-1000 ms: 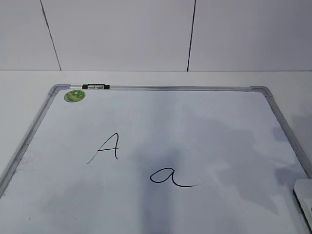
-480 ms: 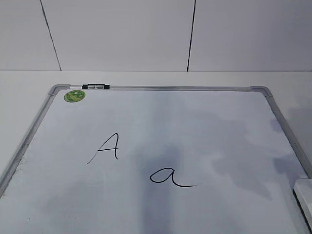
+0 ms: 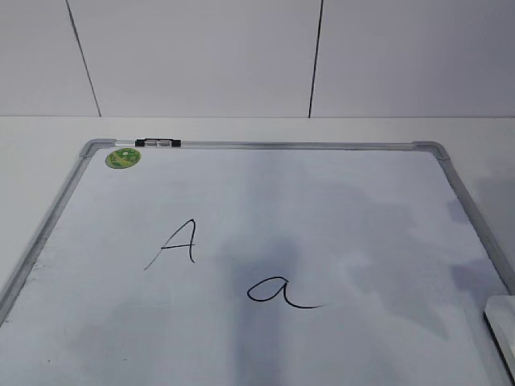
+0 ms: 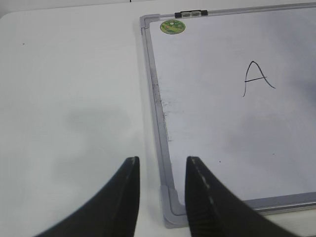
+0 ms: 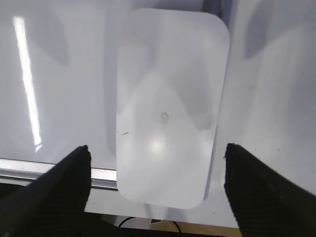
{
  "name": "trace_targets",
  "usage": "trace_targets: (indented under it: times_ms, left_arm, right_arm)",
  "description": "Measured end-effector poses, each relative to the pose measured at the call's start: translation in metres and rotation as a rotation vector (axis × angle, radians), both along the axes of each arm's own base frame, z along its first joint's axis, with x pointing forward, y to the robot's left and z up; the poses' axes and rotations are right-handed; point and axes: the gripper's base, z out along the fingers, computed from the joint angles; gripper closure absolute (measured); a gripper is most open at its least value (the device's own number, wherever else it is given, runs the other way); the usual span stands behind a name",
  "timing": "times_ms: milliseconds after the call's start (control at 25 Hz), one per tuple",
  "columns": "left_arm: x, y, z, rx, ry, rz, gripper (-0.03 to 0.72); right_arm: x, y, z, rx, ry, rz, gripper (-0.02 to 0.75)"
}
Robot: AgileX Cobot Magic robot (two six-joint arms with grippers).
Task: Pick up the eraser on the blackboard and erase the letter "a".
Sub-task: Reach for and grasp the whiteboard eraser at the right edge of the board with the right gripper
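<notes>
The white eraser (image 5: 170, 103) lies flat at the blackboard's right edge, partly over the grey frame; only its corner shows in the exterior view (image 3: 502, 320). My right gripper (image 5: 157, 148) is open, with one finger on each side of the eraser's near end, not touching it. The blackboard (image 3: 322, 201) lies flat on the table. The letter "a" (image 3: 278, 291) is written near its middle. My left gripper (image 4: 162, 165) is open and empty over the board's near left corner (image 4: 170, 210). Neither gripper shows in the exterior view.
A capital "A" (image 3: 181, 241) is written left of the "a" and also shows in the left wrist view (image 4: 256, 78). A green sticker (image 3: 123, 158) and a small black-and-clear clip (image 3: 158, 143) sit at the board's far left corner. White table (image 4: 74, 98) lies left of the board.
Only the arm shadows on the right part of the board have shifted a little. The eraser and the letters have not moved.
</notes>
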Motion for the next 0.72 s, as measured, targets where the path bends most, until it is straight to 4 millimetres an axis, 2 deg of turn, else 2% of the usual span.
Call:
trace_targets:
  times_ms: [720]
  left_arm:
    - [0.0000,0.0000,0.0000,0.000,0.000,0.000,0.453]
  right_arm:
    - [-0.0006,0.0001,-0.0005,0.001,0.012,-0.006,0.072]
